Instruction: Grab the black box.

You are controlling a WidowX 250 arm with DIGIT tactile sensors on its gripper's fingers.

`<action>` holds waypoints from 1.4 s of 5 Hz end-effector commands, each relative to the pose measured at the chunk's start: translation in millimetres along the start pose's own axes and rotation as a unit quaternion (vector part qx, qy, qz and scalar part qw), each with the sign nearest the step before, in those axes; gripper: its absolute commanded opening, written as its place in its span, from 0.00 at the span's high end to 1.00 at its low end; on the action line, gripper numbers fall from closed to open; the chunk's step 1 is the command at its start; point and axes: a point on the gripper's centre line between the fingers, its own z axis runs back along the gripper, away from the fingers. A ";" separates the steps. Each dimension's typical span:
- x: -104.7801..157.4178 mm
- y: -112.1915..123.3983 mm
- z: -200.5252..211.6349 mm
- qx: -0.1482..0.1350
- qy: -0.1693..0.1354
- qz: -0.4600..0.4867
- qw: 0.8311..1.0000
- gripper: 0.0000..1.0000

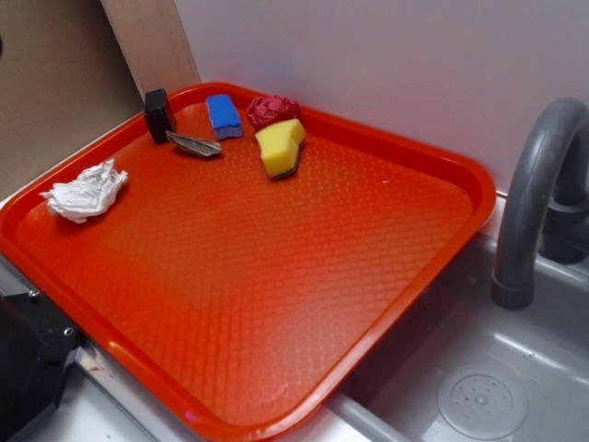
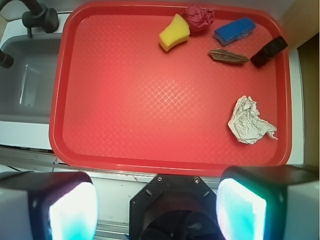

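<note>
The black box (image 1: 159,114) stands upright in the far left corner of the red tray (image 1: 276,285). From the wrist view the black box (image 2: 269,51) sits at the tray's (image 2: 150,100) upper right corner, against the rim. My gripper (image 2: 157,210) hangs high over the tray's near edge, far from the box. Its fingers (image 2: 72,212) are wide apart and open, with nothing between them. The gripper does not show in the exterior view.
Beside the box lie a flat grey scrap (image 2: 228,56), a blue sponge (image 2: 234,30), a red crumpled wad (image 2: 199,17) and a yellow sponge (image 2: 174,33). Crumpled white paper (image 2: 250,121) lies nearer. A sink (image 1: 479,368) with a grey faucet (image 1: 534,193) adjoins the tray.
</note>
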 end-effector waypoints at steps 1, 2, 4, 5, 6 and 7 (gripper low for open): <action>0.0 0.0 0.0 0.000 0.000 0.000 1.000 0.00; 29.5 50.2 -46.5 0.013 0.006 0.114 0.993 0.00; 58.1 136.8 -90.2 0.053 -0.054 0.290 0.954 0.00; 88.2 166.5 -107.0 0.041 -0.088 0.328 0.940 0.00; 114.8 185.9 -126.1 0.092 -0.127 0.326 0.932 0.00; 122.4 214.9 -163.0 0.097 -0.093 0.326 0.936 0.00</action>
